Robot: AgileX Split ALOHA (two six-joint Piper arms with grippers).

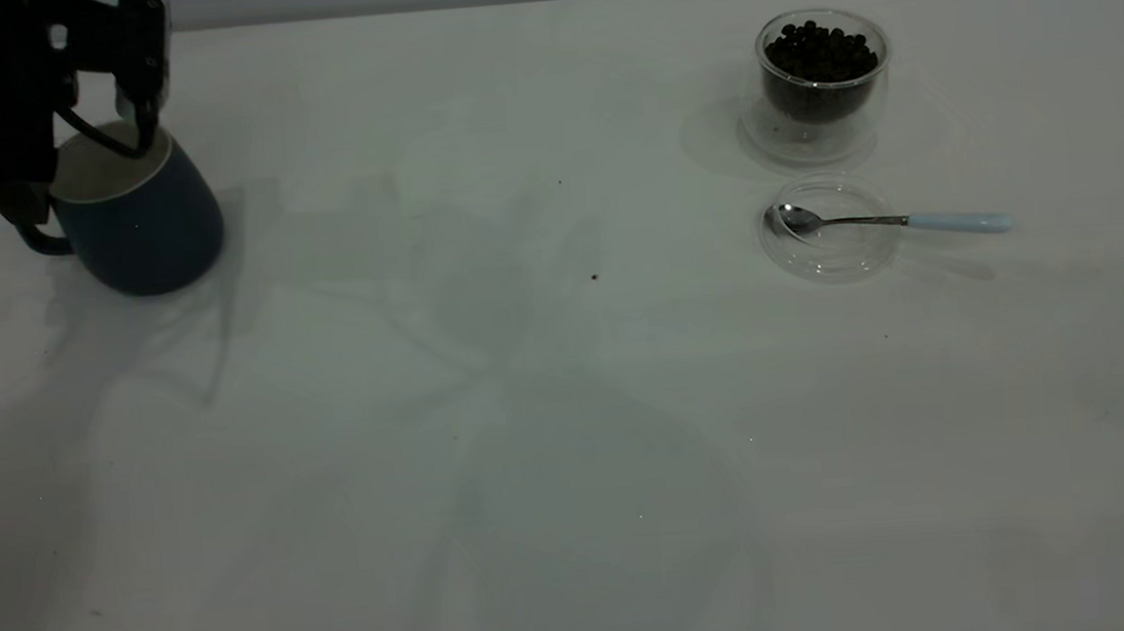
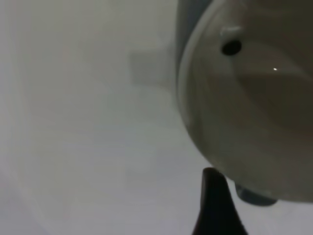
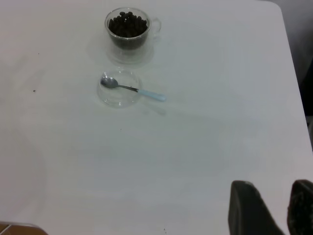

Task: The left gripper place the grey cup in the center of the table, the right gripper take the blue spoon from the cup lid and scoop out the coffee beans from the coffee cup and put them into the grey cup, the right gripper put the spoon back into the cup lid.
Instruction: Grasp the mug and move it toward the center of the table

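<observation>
Two pincers are in play, one working and one idle. The left pincer (image 1: 135,122) is sitting at the far left corner of the desk (image 1: 528,405), clamping the rim of the grey cup (image 1: 142,229), with one finger dipping inside the white interior; the cup is tilting, its mouth leaning toward the arm. In the left wrist view the grey cup (image 2: 244,112) is filling most of the frame, with a dark fingertip (image 2: 215,205) at its edge. On the right side, well apart from the cup, the coffee cup (image 1: 823,80) is standing upright holding the coffee beans (image 1: 819,51). Just in front of it the cup lid (image 1: 830,231) is lying flat, the blue spoon (image 1: 893,220) resting with its bowl inside and its handle jutting over the rim. The right pincer (image 3: 266,208) is hovering away from these, fingers slightly apart and holding nothing.
</observation>
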